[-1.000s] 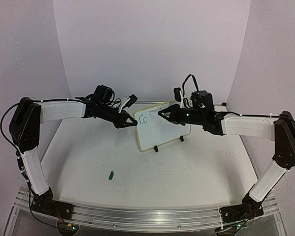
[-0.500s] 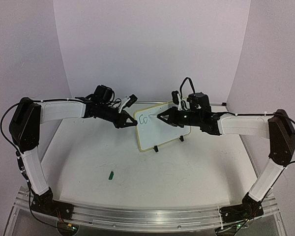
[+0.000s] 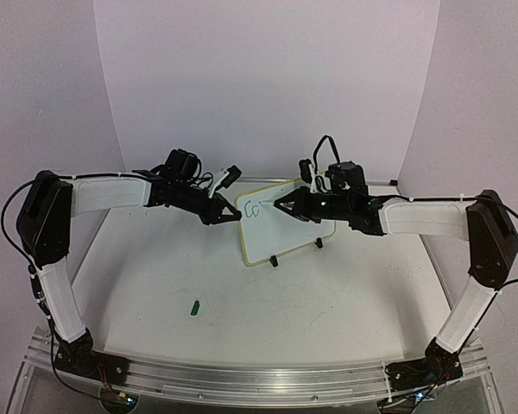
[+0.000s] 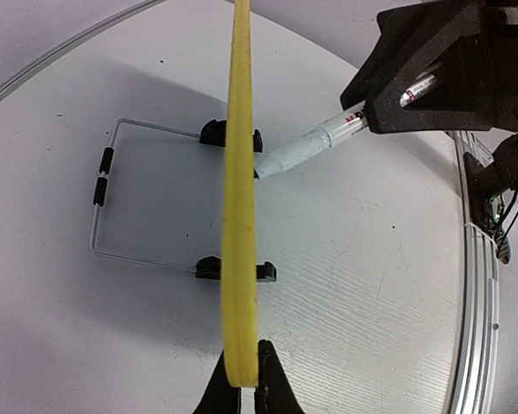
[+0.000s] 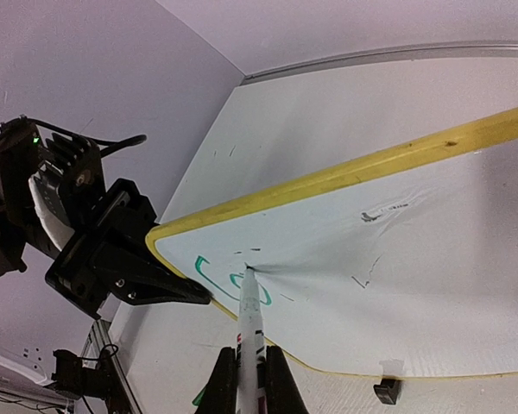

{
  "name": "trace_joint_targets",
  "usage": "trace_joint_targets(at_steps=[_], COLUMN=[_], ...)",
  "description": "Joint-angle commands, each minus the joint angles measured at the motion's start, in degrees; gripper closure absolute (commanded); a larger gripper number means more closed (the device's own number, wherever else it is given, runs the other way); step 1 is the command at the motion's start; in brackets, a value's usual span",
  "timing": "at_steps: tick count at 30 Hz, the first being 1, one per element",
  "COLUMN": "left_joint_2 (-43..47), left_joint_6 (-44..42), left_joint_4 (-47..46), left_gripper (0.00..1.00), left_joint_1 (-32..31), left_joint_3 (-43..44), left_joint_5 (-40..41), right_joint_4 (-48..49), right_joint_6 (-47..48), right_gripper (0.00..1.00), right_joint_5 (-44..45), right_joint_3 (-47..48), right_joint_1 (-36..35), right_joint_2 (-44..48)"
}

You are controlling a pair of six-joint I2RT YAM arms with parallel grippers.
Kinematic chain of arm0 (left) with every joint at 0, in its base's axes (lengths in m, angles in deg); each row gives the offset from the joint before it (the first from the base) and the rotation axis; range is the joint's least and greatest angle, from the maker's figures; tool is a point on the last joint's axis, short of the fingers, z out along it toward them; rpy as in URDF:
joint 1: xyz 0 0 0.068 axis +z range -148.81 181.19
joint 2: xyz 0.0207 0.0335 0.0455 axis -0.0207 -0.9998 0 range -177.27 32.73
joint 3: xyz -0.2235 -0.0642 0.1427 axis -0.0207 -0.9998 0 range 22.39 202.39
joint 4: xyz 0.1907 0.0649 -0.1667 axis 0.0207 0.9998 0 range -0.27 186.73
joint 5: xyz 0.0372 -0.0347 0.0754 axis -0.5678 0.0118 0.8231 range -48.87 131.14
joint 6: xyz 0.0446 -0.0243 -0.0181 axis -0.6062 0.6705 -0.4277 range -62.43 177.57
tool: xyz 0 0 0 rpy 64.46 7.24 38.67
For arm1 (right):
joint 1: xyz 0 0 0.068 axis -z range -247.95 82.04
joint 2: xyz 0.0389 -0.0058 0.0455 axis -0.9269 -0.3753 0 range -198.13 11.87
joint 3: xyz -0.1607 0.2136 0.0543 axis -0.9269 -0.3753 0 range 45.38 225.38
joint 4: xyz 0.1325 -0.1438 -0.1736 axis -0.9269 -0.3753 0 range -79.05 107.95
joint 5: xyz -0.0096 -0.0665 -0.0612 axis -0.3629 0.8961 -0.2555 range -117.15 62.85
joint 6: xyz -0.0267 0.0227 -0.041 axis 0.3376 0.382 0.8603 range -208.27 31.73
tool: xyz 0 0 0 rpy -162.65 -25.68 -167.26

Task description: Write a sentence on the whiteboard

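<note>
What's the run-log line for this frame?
phase: writing | left hand: shut on whiteboard edge | right hand: shut on marker, tip on whiteboard | sentence: first green letters only

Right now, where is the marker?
In the right wrist view the marker is clamped in the right end effector, its tip on the whiteboard near its left edge, beside the green letters and close to the left end effector.
</note>
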Motion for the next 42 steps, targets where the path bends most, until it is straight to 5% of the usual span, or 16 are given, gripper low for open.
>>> trace_joint_targets(at_steps=[1, 42], left_joint_2=[-0.9, -0.8], left_joint_6=[-0.9, -1.0], left_joint_4=[0.9, 1.2], left_gripper=[1.00, 1.00], left_joint_1=[-0.4, -0.4], left_joint_3=[2.0, 2.2], left_joint_5=[0.9, 0.9], right_joint_4=[0.8, -3.3], right_joint_6=[0.0, 0.1], right_gripper=[1.00, 1.00], right_joint_5=[0.5, 3.3], right_joint_3=[0.3, 2.2], right_joint_1=[0.4, 1.2], right_joint_2=[0.0, 0.9])
